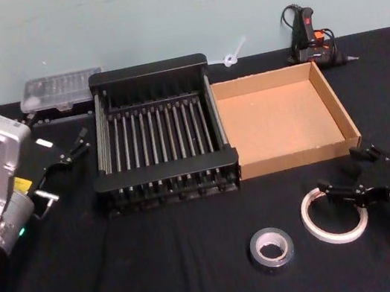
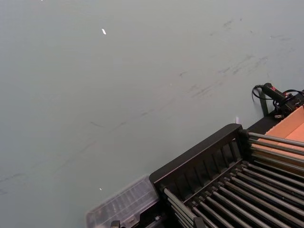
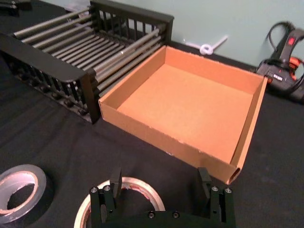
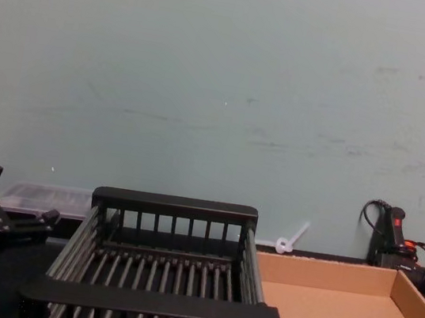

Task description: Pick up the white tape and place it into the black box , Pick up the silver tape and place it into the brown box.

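Observation:
The white tape (image 1: 332, 237) lies flat on the black cloth at the front right, its red-printed core visible in the right wrist view (image 3: 135, 182). The silver tape (image 1: 256, 250) (image 3: 35, 176) lies just left of it. My right gripper (image 1: 347, 173) (image 3: 159, 178) hangs open over the white tape's far edge, one finger (image 3: 115, 178) on each side. The black box (image 1: 147, 69) (image 3: 42, 57) (image 4: 174, 203) stands mid-table, empty, with the brown box (image 1: 296, 160) (image 3: 142, 126) touching its right side, also empty. My left gripper (image 1: 73, 146) (image 4: 11, 197) is parked open left of the black box.
A clear plastic case (image 1: 64, 89) sits behind the black box's left corner. A black and red tool with a cord (image 1: 308, 35) and a small white plastic piece (image 1: 233, 54) lie by the wall behind the brown box. Bare black cloth stretches across the table's front left.

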You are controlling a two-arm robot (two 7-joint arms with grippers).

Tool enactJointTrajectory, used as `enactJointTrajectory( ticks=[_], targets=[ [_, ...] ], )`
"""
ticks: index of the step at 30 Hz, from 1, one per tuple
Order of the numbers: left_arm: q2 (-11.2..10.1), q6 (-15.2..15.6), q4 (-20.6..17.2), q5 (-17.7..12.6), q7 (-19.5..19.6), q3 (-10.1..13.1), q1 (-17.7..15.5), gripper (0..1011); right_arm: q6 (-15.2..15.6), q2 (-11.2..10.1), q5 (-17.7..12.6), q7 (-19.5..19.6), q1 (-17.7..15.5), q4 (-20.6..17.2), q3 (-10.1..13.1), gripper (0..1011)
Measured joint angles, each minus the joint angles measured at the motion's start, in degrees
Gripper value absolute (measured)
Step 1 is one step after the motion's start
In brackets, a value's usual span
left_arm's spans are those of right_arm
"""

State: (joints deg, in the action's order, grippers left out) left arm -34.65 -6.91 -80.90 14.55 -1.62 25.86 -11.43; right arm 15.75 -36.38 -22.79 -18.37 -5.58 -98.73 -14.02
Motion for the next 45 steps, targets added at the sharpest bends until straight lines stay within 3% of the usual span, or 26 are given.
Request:
enactJointTrajectory(
  ticks=[20, 45],
  targets=[
    [0.0, 0.0, 0.0, 0.0, 0.0, 0.0, 0.0, 1001, 4.4, 0.9, 2.7, -1.4, 1.2, 1.6, -0.9, 1002],
    [0.0, 0.0, 0.0, 0.0, 0.0, 0.0, 0.0, 1001, 5.0, 1.8, 4.1, -2.8, 2.2, 4.0, -1.1, 1002]
  ],
)
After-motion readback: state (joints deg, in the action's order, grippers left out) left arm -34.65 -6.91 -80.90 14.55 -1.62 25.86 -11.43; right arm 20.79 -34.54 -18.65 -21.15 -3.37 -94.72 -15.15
